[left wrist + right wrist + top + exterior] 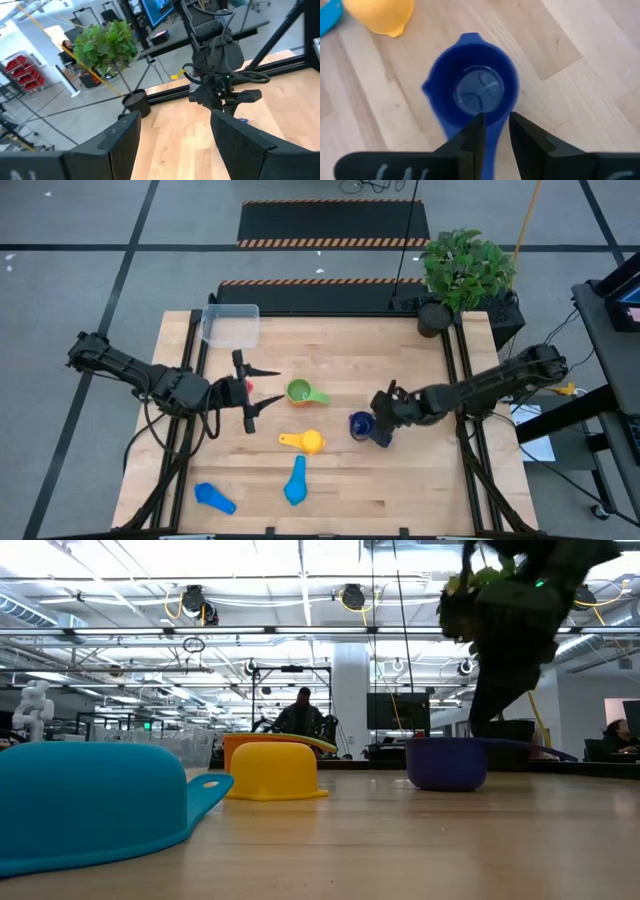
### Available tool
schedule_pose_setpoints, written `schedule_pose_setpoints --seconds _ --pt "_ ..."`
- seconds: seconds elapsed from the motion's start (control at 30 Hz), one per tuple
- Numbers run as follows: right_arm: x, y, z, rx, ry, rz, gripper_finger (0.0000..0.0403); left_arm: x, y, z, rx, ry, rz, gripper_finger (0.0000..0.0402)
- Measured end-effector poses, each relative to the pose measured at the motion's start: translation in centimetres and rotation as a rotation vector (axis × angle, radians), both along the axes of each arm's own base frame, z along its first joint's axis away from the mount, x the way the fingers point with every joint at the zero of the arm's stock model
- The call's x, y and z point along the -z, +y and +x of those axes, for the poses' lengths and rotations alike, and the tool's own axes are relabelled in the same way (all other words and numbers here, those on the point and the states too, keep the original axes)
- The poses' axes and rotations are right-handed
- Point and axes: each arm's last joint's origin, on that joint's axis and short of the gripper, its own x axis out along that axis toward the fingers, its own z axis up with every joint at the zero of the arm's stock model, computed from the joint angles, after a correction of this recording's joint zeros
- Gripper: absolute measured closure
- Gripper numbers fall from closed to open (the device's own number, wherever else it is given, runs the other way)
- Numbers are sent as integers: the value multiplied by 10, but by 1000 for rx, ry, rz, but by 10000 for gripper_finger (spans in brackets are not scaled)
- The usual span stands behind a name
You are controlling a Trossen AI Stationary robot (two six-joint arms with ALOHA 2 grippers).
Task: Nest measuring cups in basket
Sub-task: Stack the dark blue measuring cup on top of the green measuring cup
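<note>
Mid-table, right pincer (pixel 494 131) is partly open above the navy cup (pixel 479 92) handle, left pincer (pixel 245 391) wide open, empty; next: move the right pincer off the cup.

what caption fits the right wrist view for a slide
Right gripper partly open above the handle of the upright navy measuring cup on the wooden table, yellow cup nearby.

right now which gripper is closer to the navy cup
Right. The right gripper is partly open just above the navy cup's handle. The left gripper sits open across the table, beyond the green cup.
</note>
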Motion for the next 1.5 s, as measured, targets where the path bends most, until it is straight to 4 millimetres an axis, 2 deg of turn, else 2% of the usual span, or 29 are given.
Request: schedule_pose_setpoints --seconds 0.1,0.2,0.53,0.67,0.8,1.03,1.17,1.33,1.5 --pt "-4 14 -5 23 -34 1 323 -1 -5 -2 23 -11 -17 158" --pt "-4 28 -10 56 -57 10 323 1 -12 6 30 -39 -59 158" --pt "-7 70 -28 151 -169 79 323 47 -42 48 88 135 162 158" --pt "-9 87 -33 151 -263 80 323 57 -48 52 128 181 195 158" --pt "-6 100 -38 176 -316 82 323 59 -52 52 222 194 150 158" --pt "10 106 -36 227 -280 81 323 59 -63 45 291 199 131 158" --pt "11 107 -34 229 -282 93 313 59 -69 42 314 200 134 158" --pt "9 103 -36 223 -263 77 275 59 -72 40 328 199 141 158" --pt "9 90 -39 185 -171 -1 227 59 -70 42 305 198 152 158"
